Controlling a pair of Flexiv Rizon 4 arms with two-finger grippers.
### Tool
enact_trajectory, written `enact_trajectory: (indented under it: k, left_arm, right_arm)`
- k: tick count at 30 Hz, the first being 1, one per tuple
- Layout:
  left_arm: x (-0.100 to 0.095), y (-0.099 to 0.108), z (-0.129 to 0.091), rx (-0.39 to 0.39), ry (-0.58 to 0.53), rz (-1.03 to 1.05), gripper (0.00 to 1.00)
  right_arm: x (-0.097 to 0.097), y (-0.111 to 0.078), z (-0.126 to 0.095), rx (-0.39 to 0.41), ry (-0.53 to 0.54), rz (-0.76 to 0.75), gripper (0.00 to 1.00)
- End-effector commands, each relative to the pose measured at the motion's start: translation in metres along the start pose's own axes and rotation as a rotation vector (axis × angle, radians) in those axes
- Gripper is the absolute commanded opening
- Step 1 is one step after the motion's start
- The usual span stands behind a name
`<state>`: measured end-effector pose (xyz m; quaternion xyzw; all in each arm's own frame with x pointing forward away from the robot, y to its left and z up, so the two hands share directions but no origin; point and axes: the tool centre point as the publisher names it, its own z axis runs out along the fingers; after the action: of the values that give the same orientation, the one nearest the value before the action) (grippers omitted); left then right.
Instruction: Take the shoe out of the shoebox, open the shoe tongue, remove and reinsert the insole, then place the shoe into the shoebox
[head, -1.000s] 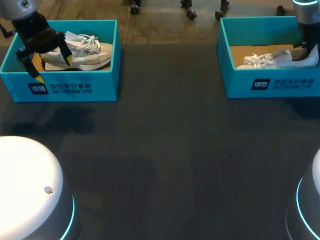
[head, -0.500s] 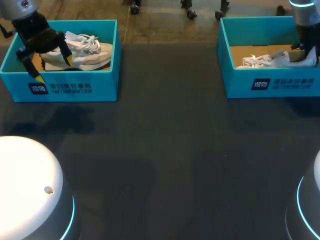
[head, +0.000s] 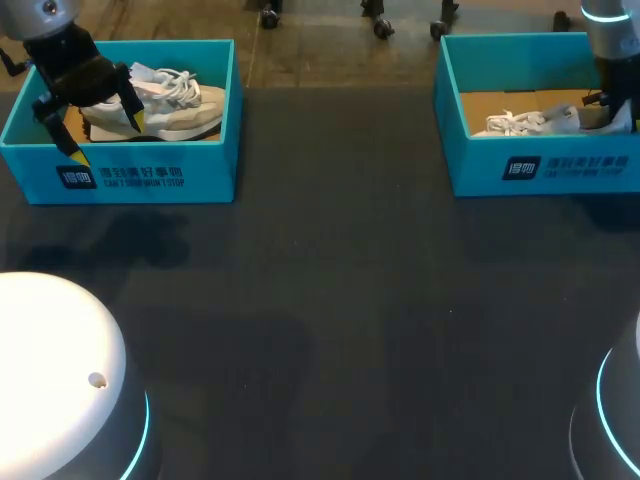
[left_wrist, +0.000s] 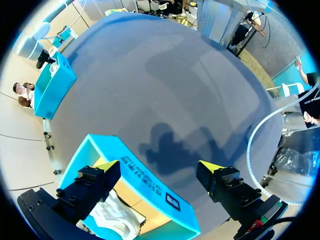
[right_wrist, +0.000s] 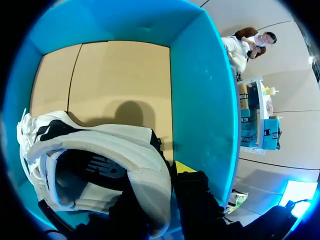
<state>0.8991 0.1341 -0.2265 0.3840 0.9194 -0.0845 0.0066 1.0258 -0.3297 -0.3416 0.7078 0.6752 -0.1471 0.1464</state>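
Observation:
Two teal shoeboxes stand at the table's far side. The left shoebox (head: 120, 160) holds a pale grey shoe (head: 175, 100), and my left gripper (head: 105, 138) hangs open above its near left corner. In the left wrist view this gripper (left_wrist: 160, 167) straddles the box's front wall (left_wrist: 145, 185), with the shoe (left_wrist: 117, 220) below it. The right shoebox (head: 560, 170) holds a white shoe (head: 530, 122). My right gripper (head: 615, 110) is at the shoe's heel end. In the right wrist view the right gripper (right_wrist: 167, 175) is shut on the heel collar of the white shoe (right_wrist: 100, 145), close to the box's wall (right_wrist: 200, 90).
The dark table (head: 330, 300) stretches between and in front of the two boxes. The brown cardboard floor (right_wrist: 120, 80) of the right box shows ahead of the shoe. My arms' white bases (head: 60, 370) fill the near corners.
The white shoe's heel has sunk lower into the right box with my right gripper on it. The left arm has not moved.

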Motion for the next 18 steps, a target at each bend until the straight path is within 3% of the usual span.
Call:
enact_trajectory:
  k: [1, 18]
  left_arm:
    - [-0.001, 0.0, 0.0, -0.001, 0.003, 0.0, 1.0]
    - [-0.001, 0.0, 0.0, -0.001, 0.003, 0.0, 1.0]
  right_arm:
    - [0.0, 0.004, 0.007, 0.011, 0.007, 0.0, 0.0]
    - [-0.007, 0.002, 0.019, 0.018, 0.09, -0.006, 0.0]
